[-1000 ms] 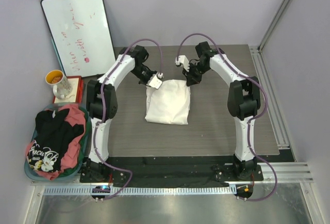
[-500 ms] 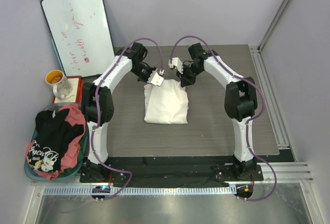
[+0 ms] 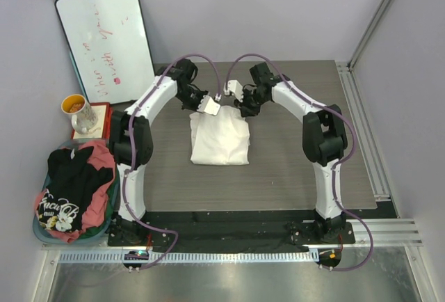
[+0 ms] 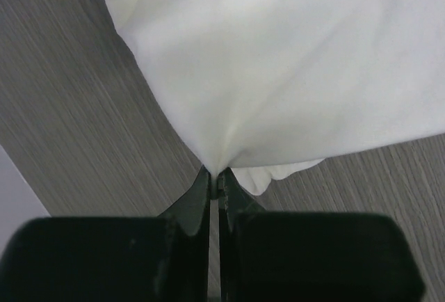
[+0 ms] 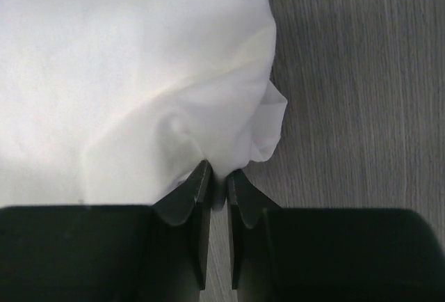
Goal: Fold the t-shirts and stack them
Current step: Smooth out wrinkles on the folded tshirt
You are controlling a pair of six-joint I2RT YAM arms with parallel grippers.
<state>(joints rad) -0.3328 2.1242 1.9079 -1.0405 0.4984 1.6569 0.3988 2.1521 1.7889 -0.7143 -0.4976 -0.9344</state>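
I held the large white fabric t-shirt (image 3: 220, 138) mid-fold, left gripper (image 4: 214, 177) pinching its edge, the hold of the right gripper (image 5: 217, 177) unclear, release probably due next.

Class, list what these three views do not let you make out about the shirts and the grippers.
- White shirt: any print, in all views; its own folds hide it.
- Right gripper: right wrist view; cloth bunches at the tips, so whether it grips is unclear.
- Pink shirt: top view; mostly under the black shirt.
- The black shirt's lettering: top view; too small to read.
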